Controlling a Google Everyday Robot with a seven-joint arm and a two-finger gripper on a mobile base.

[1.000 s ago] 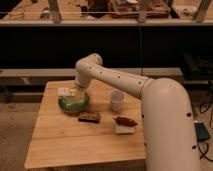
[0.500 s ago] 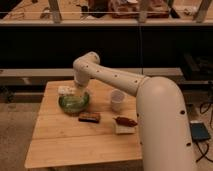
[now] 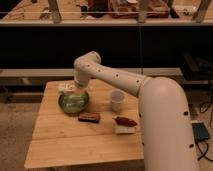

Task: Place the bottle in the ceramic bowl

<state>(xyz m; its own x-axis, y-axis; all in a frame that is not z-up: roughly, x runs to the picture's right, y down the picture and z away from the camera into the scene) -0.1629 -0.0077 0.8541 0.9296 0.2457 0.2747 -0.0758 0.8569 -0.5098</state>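
Note:
The green ceramic bowl [image 3: 74, 102] sits on the left part of the wooden table [image 3: 60, 142]. The whitish bottle [image 3: 66, 88] lies across the bowl's far-left rim, just above it. My gripper [image 3: 75, 91] hangs from the white arm's wrist right over the bowl's far edge, against the bottle. The arm reaches in from the right and hides the contact between gripper and bottle.
A translucent plastic cup [image 3: 116, 100] stands right of the bowl. A brown bar [image 3: 89, 117] lies in front of the bowl. A reddish-brown item on a white packet [image 3: 124, 124] lies near the table's right edge. A dark shelf runs behind the table.
The arm's elbow has shifted slightly left and up. The bottle and gripper stay at the bowl's far rim, with hardly any movement.

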